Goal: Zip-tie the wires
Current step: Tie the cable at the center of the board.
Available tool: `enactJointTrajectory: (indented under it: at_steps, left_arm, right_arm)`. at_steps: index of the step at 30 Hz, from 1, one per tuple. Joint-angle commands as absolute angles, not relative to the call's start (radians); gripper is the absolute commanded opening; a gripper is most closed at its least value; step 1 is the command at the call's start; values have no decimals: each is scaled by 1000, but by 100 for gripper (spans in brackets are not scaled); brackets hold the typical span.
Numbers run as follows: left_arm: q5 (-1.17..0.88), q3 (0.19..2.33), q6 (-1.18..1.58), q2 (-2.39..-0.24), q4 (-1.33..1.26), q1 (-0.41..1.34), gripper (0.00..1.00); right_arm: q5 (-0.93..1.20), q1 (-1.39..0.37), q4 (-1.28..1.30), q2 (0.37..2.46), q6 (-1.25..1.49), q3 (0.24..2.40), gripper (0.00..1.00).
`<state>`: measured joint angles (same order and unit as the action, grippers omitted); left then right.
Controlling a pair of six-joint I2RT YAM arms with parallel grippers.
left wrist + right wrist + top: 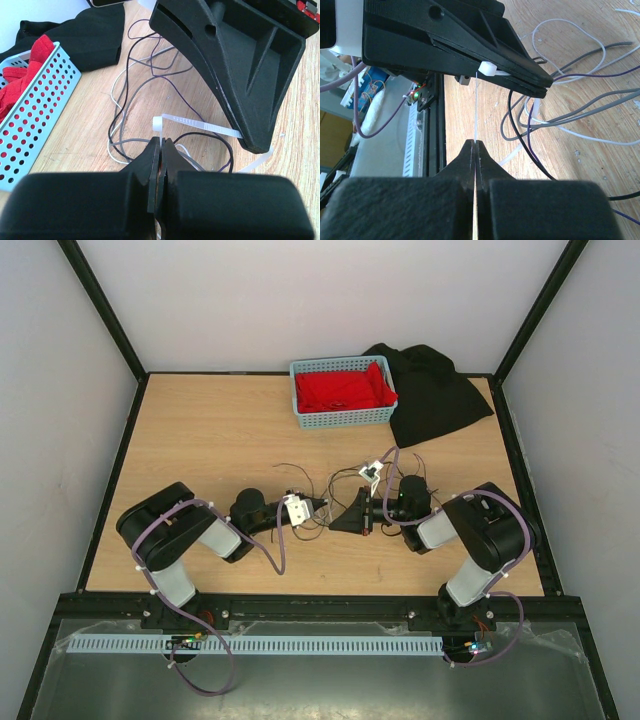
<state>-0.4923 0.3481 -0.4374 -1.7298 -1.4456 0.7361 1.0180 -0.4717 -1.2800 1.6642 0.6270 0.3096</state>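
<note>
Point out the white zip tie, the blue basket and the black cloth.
white zip tie (197, 123): left wrist view, on its ribbed strap.
blue basket (345, 418): top external view, on its near perforated wall.
black cloth (440, 400): top external view, on the middle of the fabric.

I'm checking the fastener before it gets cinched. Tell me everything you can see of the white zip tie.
The zip tie is white and plastic-looking, with a blocky head and a thin ridged strap. It is bent round in a loop over the wooden table: the left claw, shut, appears to pinch it at the head, and the right claw, shut, grips the strap, whose tail pokes out beyond. The wires lie under it; whether it loops around them cannot be told.
</note>
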Motion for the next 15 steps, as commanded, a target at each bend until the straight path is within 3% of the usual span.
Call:
enactJointTrajectory:
  at_steps: [1,15]
  left_arm:
    - [-495,364,-442,-1727,-1482,742,0]
    - [-495,364,-438,-1721,-1482,745,0]
  right_arm:
    - [1035,-478,-1292,1651,616,312,0]
    - [1041,-477,-1299,1677,622,310,0]
